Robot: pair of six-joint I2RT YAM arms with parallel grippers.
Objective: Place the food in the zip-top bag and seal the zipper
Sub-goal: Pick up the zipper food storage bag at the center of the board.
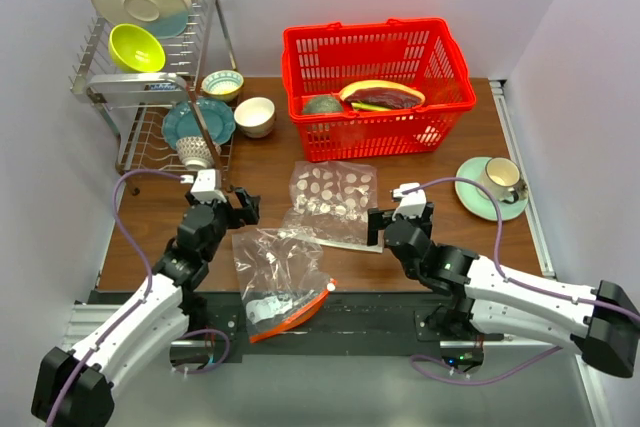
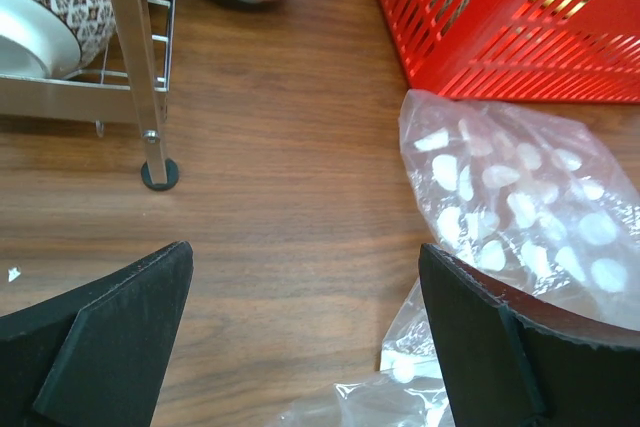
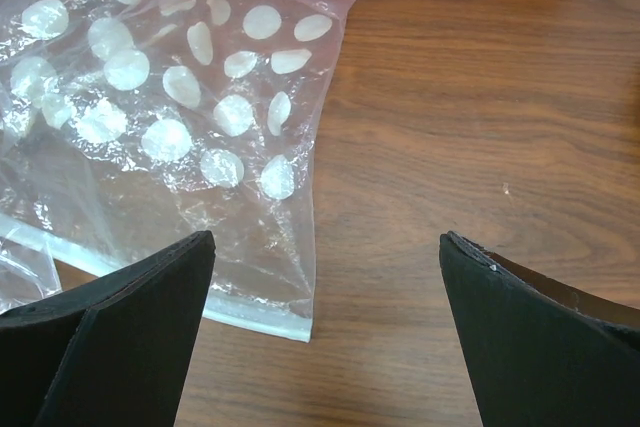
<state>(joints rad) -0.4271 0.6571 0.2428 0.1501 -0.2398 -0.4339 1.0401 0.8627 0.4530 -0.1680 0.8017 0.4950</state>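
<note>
The plain clear zip-top bag lies crumpled near the table's front edge, its orange-red zipper at the near end. The food sits in the red basket: a dark green ball, the red-brown slab with pale yellow rim, green stalks under it. My left gripper is open and empty, left of the bag's far corner; a bit of that bag shows between its fingers. My right gripper is open and empty over the right edge of the dotted bag.
A clear bag printed with white dots lies between the grippers and the basket, also seen in the left wrist view. A dish rack with plates and bowls stands back left. Two bowls sit beside it. A cup on a green saucer is at right.
</note>
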